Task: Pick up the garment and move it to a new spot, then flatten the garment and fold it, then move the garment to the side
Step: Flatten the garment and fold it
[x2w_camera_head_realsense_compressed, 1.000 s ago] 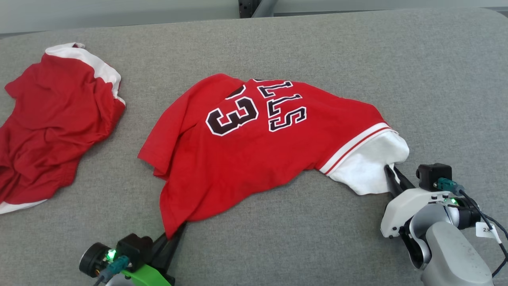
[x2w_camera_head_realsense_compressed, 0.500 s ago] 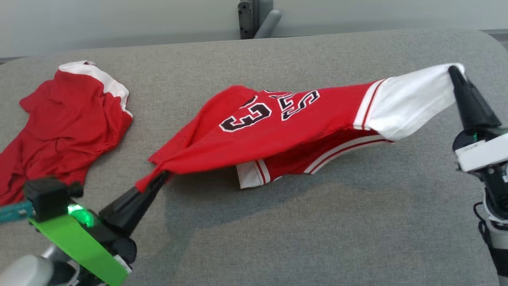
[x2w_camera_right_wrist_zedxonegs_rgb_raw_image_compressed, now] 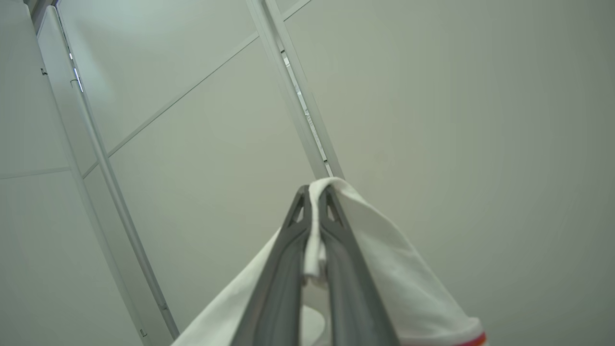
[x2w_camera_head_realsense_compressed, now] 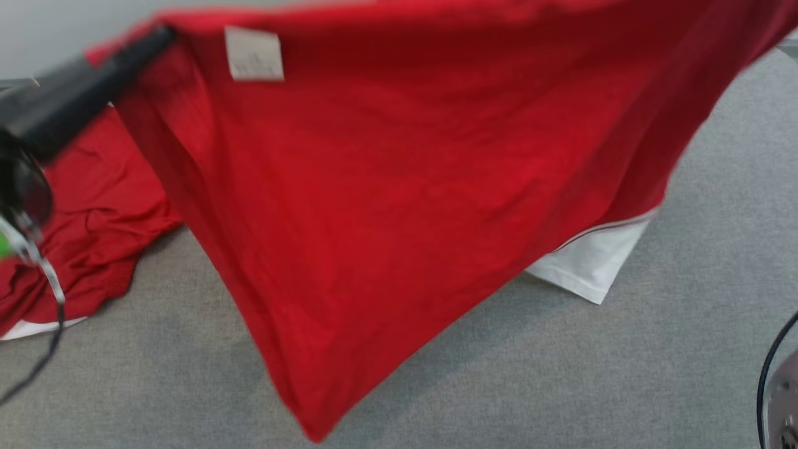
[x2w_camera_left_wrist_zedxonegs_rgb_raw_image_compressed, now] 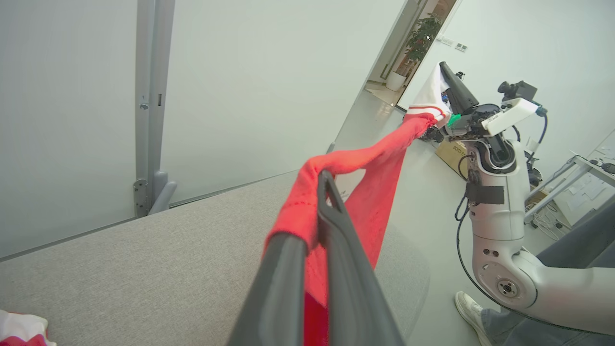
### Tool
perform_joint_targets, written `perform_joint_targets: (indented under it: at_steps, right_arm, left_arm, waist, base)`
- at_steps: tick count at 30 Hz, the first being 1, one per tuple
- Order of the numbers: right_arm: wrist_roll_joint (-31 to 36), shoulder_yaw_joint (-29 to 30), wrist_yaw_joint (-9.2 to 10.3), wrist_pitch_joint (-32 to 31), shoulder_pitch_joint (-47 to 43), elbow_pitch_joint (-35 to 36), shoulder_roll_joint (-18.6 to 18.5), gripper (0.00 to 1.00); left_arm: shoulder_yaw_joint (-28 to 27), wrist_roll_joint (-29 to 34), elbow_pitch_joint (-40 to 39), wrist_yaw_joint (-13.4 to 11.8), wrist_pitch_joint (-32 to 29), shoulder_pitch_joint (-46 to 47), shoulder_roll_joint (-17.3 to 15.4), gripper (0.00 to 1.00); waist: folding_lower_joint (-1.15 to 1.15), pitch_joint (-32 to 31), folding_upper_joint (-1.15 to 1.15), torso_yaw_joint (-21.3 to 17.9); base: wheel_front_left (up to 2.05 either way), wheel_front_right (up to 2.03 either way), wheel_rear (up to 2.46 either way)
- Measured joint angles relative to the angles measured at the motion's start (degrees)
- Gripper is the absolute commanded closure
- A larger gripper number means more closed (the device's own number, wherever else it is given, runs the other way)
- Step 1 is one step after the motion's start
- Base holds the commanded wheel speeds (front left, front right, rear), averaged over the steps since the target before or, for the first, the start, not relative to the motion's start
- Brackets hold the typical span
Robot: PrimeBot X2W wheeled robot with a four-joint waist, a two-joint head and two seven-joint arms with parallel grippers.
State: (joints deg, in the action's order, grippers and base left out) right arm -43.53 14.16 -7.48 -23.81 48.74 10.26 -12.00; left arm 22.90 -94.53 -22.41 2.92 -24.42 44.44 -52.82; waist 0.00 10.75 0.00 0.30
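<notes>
Within the last half second the red jersey (x2w_camera_head_realsense_compressed: 386, 187) had risen off the grey padded table (x2w_camera_head_realsense_compressed: 623, 374) and hung stretched in the air between both arms. The left gripper (x2w_camera_left_wrist_zedxonegs_rgb_raw_image_compressed: 324, 180) was clamped on a red edge, and the right gripper (x2w_camera_right_wrist_zedxonegs_rgb_raw_image_compressed: 314, 192) on a white sleeve (x2w_camera_right_wrist_zedxonegs_rgb_raw_image_compressed: 399, 283). Open grey fabric showed along the near edge and right side. A second red garment (x2w_camera_head_realsense_compressed: 93, 206) lay by the left edge. A pale partition wall (x2w_camera_left_wrist_zedxonegs_rgb_raw_image_compressed: 240, 96) stood behind. The blurred jersey hid the table's middle.
</notes>
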Motion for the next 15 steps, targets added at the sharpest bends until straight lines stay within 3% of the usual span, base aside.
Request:
perform_joint_targets:
  at_steps: [6, 10, 15]
  right_arm:
    - [8.3, 0.9, 0.00, -0.8, 11.0, -6.1, 2.5, 1.00]
    - [15.2, 1.2, 0.00, 1.1, 20.0, -12.3, 4.9, 1.00]
    - [22.9, 1.6, 0.00, 8.4, 31.9, -22.2, 8.0, 1.00]
  left_arm:
    - [1.3, 3.7, 8.6, -2.4, -1.6, 12.3, 4.1, 1.00]
    - [3.5, 11.5, 17.7, -2.6, -0.6, 22.6, 8.3, 1.00]
    - [5.8, 24.2, 32.0, -1.9, 6.8, 35.3, 14.0, 1.00]
  waist:
    - [0.00, 4.0, 0.00, 0.2]
    - [0.00, 8.4, 0.00, 0.5]
    - [0.01, 15.1, 0.00, 0.9]
  base:
    - [0.00, 0.00, 0.00]
    - [0.00, 0.00, 0.00]
    - [0.00, 0.00, 0.00]
